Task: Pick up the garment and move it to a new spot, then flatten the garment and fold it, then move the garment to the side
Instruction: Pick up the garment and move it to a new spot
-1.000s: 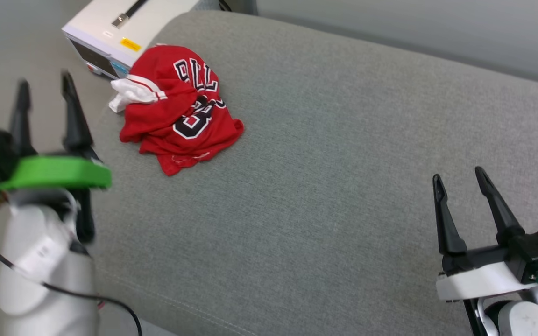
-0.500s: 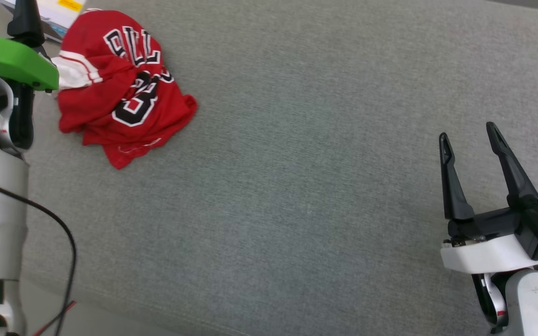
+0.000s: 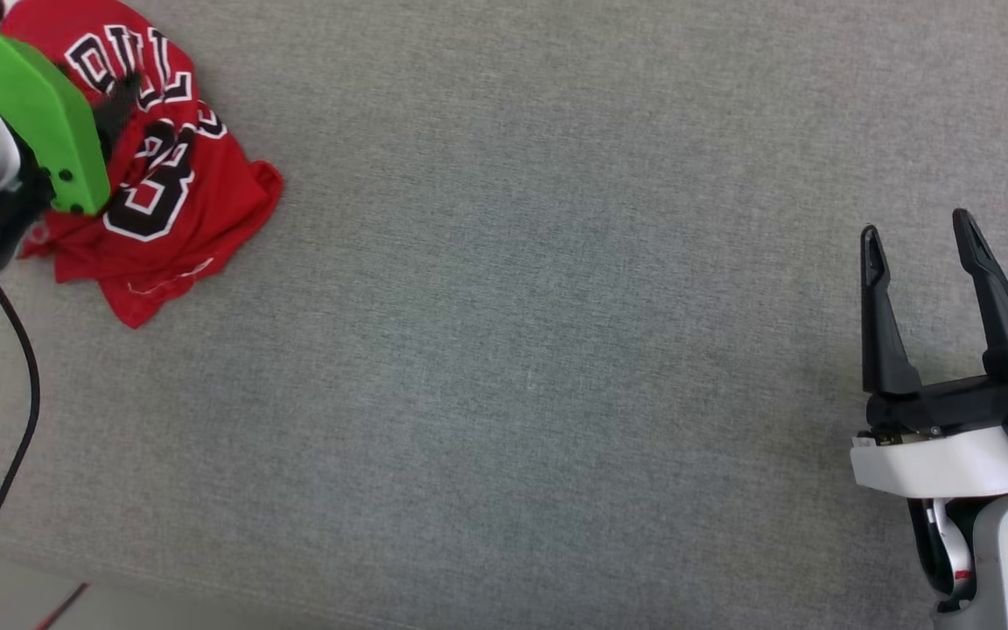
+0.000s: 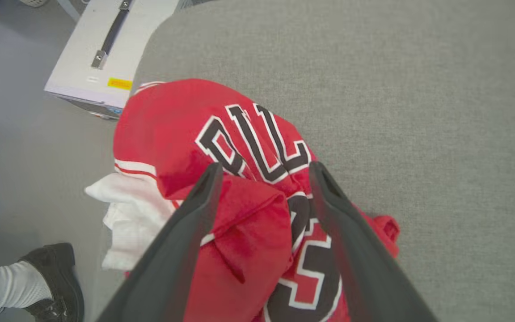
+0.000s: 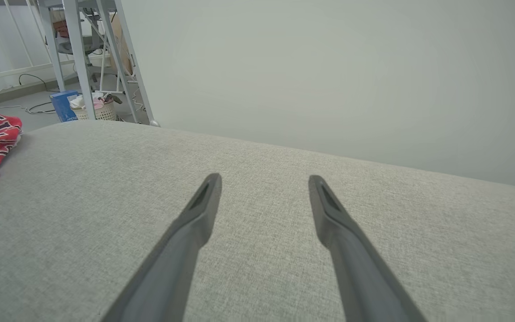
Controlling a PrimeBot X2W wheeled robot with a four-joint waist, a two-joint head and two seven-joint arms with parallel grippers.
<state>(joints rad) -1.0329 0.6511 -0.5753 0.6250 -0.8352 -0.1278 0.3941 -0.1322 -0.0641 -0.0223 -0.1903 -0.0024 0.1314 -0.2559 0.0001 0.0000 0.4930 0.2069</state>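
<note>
Our left gripper (image 4: 265, 166) is spread wide right over the crumpled red jersey T-shirt (image 4: 168, 120) with black lettering; right gripper (image 3: 917, 226), also spread, sits well apart.

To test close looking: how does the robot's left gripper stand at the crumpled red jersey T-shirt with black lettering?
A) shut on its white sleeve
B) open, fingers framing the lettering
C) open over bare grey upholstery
B: in the left wrist view the left gripper stands with fingers apart, framing the lettering on the crumpled red jersey T-shirt.
</note>
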